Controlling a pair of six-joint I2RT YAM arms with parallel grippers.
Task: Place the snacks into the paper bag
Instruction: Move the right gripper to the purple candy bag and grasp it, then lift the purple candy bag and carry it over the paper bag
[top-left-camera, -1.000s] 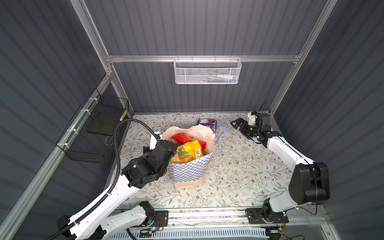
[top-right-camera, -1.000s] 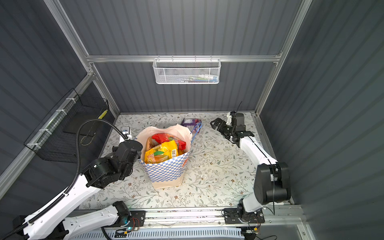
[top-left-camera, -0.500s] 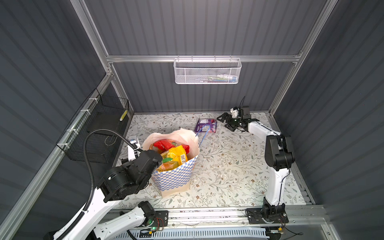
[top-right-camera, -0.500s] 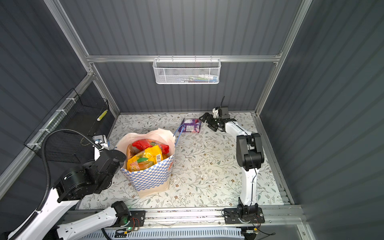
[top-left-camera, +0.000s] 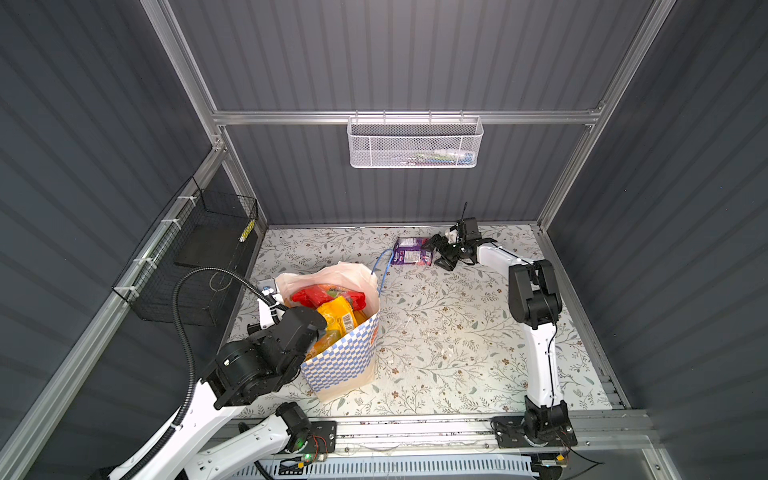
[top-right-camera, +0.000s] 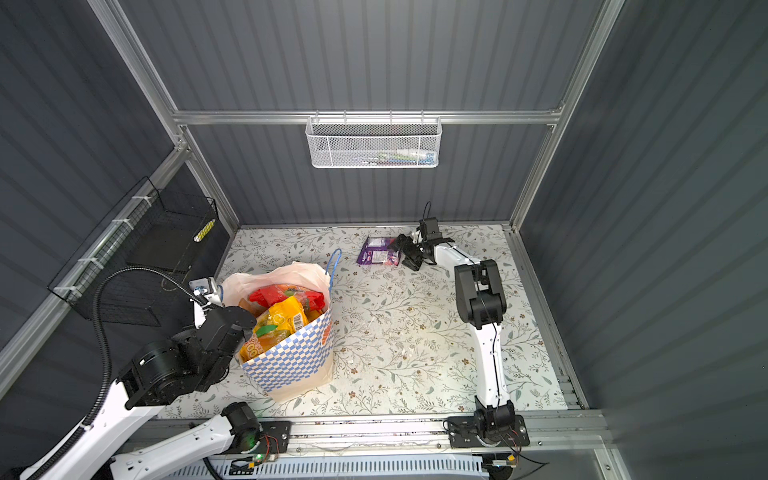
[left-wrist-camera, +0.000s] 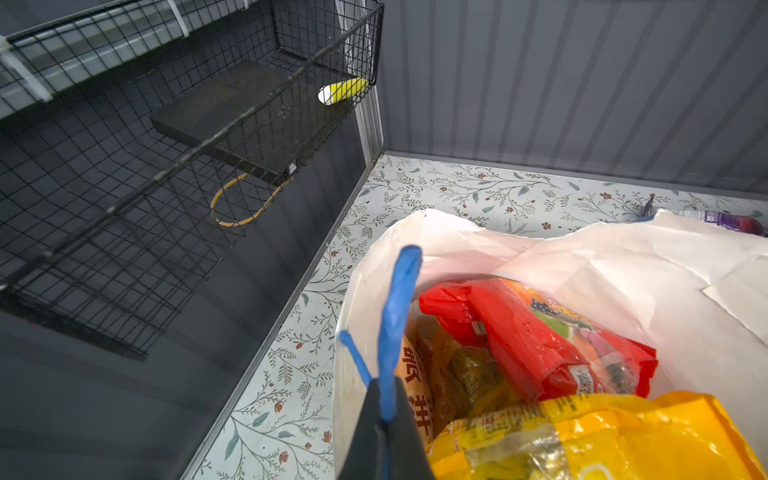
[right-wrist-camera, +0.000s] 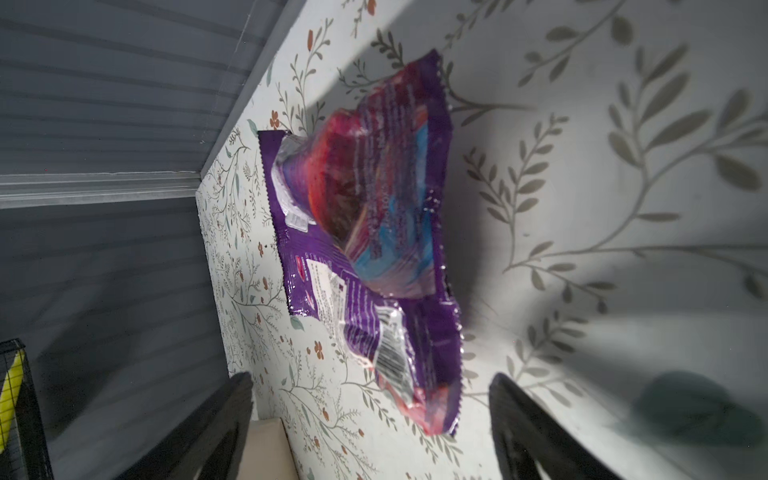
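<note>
The left gripper (left-wrist-camera: 384, 419) is pinched on the paper bag's (top-left-camera: 345, 361) blue handle (left-wrist-camera: 399, 311). At the right gripper's (top-left-camera: 435, 253) twelve o'clock, its jaws stand apart around a purple packet's (right-wrist-camera: 399, 345) end.

Dark grey booth over a floral surface (top-left-camera: 457, 357)
Ribbed walls (top-left-camera: 415, 54) meet aluminium rails (top-left-camera: 291, 117); a white mesh basket (top-left-camera: 415, 143) hangs upper centre, a black wire basket (top-left-camera: 199, 257) sits at the left, and light falls brightest on the leaf print right of centre.
</note>
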